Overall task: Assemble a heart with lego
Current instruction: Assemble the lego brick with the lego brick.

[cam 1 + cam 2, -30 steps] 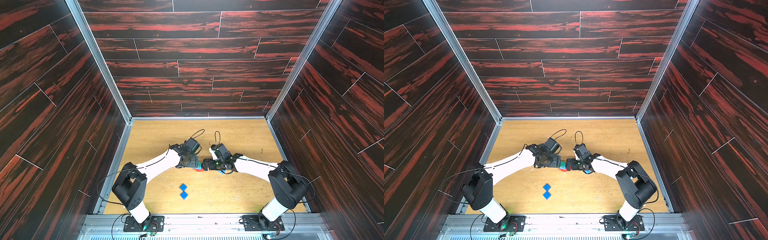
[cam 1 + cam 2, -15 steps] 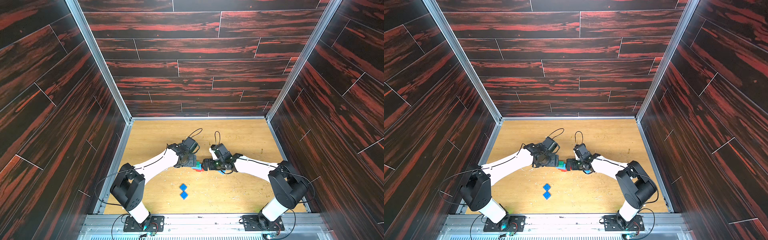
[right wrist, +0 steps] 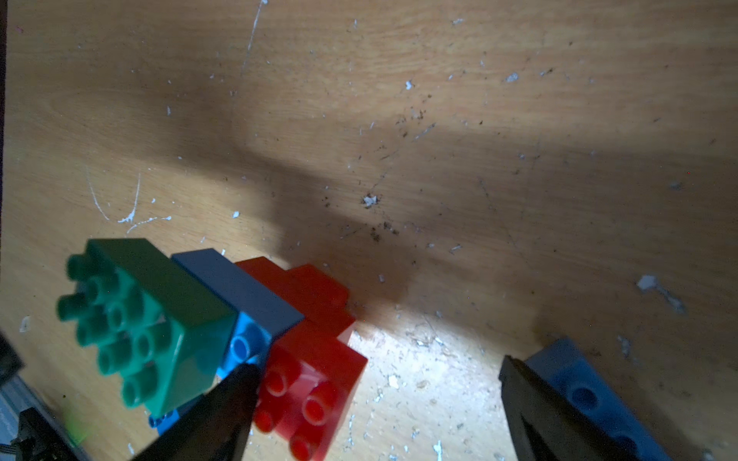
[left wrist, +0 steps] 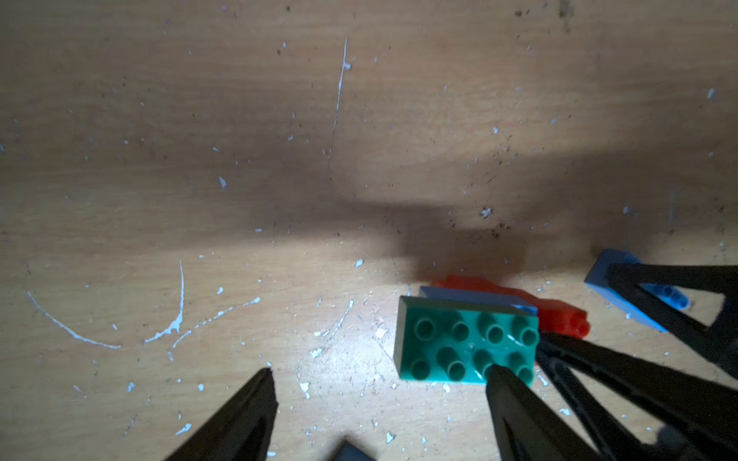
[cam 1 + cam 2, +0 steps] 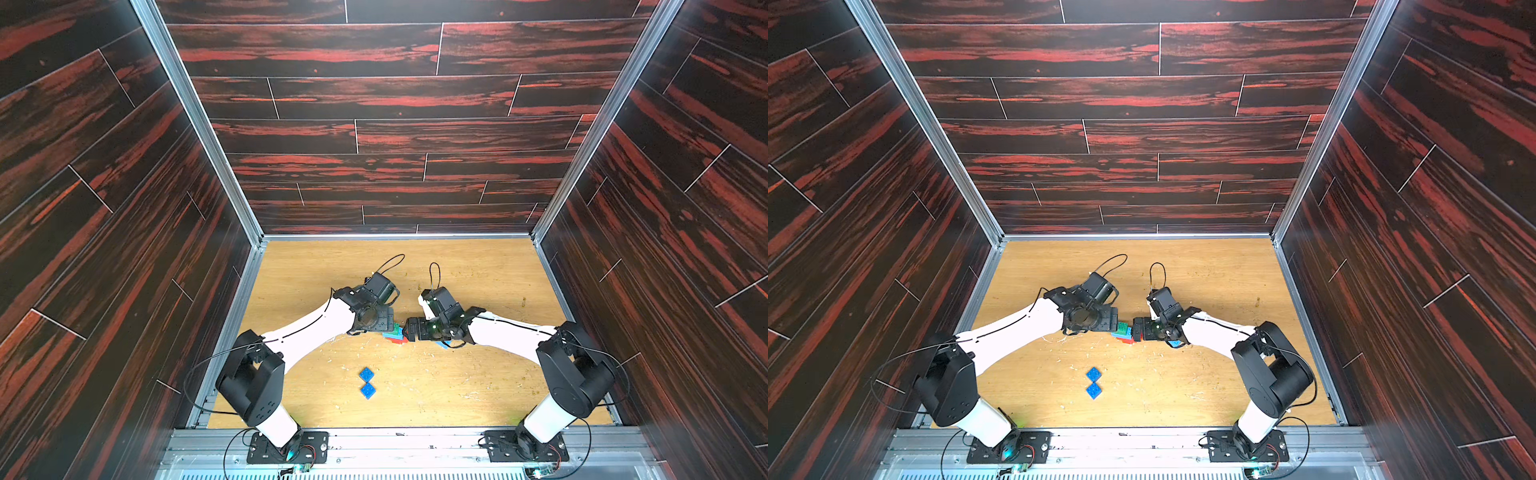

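On the counter [image 5: 478,274] the arms meet midway; the left gripper [image 4: 379,371] is open and empty, one finger [image 4: 515,403] over the green brick [image 4: 467,343]; the right gripper [image 3: 375,363] is wide open, holding nothing. Between them sits the partial heart [image 3: 223,319], probably light, stiff and slippery, best pinched across its flat side walls; a light blue brick [image 3: 579,391] lies just right, two dark blue bricks [image 5: 368,391] nearer.

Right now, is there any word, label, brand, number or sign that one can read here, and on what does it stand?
No text can be read.
The studs of the green brick and the red bricks are too blurred to show any mark.
The table and walls show no lettering.
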`<state>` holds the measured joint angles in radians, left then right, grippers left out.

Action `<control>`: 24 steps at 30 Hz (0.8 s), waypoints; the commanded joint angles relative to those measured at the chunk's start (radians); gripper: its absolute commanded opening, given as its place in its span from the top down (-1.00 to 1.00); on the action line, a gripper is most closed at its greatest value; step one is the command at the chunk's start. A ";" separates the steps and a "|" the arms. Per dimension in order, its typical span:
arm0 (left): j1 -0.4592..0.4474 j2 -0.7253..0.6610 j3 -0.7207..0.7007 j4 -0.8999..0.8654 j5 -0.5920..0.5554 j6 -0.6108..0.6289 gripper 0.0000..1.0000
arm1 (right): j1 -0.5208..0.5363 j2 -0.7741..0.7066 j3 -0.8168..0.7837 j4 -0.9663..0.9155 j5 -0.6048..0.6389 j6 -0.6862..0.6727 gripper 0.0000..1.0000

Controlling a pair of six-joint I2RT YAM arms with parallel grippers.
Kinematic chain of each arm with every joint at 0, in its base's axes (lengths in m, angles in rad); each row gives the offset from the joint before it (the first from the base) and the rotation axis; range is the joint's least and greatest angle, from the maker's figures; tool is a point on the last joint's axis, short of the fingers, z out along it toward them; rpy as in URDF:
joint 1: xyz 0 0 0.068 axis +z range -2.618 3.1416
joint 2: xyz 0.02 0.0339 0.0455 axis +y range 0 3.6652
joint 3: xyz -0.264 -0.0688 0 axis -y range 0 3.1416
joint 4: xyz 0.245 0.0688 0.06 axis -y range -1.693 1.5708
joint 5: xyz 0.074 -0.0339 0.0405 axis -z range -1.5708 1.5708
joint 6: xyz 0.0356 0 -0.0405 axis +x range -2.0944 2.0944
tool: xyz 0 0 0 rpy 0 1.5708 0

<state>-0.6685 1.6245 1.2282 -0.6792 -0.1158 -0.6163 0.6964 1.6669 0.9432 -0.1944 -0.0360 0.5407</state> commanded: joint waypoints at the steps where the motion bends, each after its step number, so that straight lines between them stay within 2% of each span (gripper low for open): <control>1: -0.001 0.014 0.033 -0.005 0.000 0.021 -0.74 | 0.006 0.021 0.013 -0.059 0.002 -0.012 -0.96; 13: -0.003 0.023 -0.007 0.079 0.051 0.047 -0.74 | 0.006 0.024 0.010 -0.057 0.002 -0.013 -0.96; 24: -0.003 0.049 -0.041 0.054 0.036 0.065 -0.74 | 0.005 0.022 0.009 -0.066 0.010 -0.013 -0.96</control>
<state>-0.6685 1.6756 1.2156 -0.6048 -0.0708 -0.5678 0.6964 1.6669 0.9432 -0.1959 -0.0368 0.5407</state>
